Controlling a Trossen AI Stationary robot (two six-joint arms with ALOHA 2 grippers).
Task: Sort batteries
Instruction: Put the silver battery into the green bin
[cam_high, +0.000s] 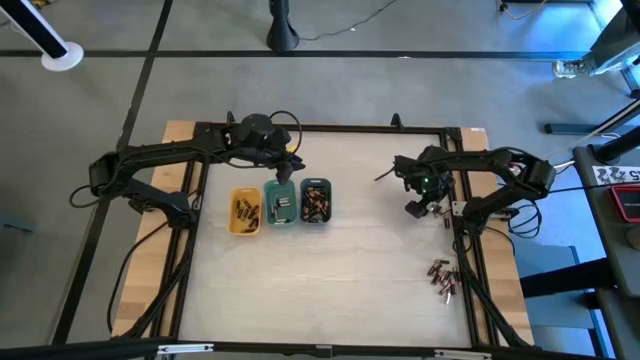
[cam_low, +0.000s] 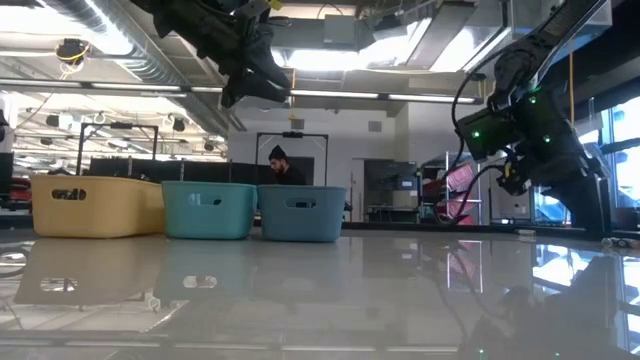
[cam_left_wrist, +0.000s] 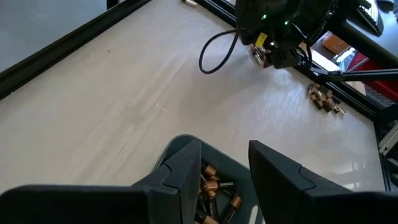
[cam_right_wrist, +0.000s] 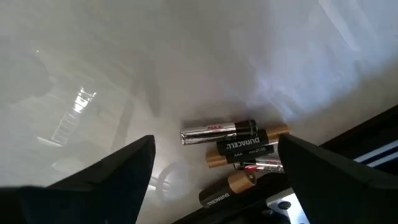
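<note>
Three small trays sit in a row left of the table's middle: a yellow tray (cam_high: 245, 211) on the left, a green tray (cam_high: 280, 203) in the middle and a blue tray (cam_high: 315, 200) on the right, each touching or just beside its neighbour, and each with batteries inside. The left gripper (cam_high: 288, 166) hangs well above the far edge of the green and blue trays; its fingers (cam_left_wrist: 180, 171) stand partly apart with nothing seen between them, and through the gap its wrist view shows copper-and-black batteries (cam_left_wrist: 214, 193) lying in the tray below. The right gripper (cam_high: 425, 205) is low over the right side of the table, near the right rail, with its fingers (cam_right_wrist: 118, 171) spread wide and empty. In its wrist view a small cluster of batteries (cam_right_wrist: 239, 146) lies on the table between the fingers, two silvery and the others black with copper ends, touching one another beside the dark rail. A second loose pile (cam_high: 441, 276) lies nearer, by the same right rail, well apart from the trays
</note>
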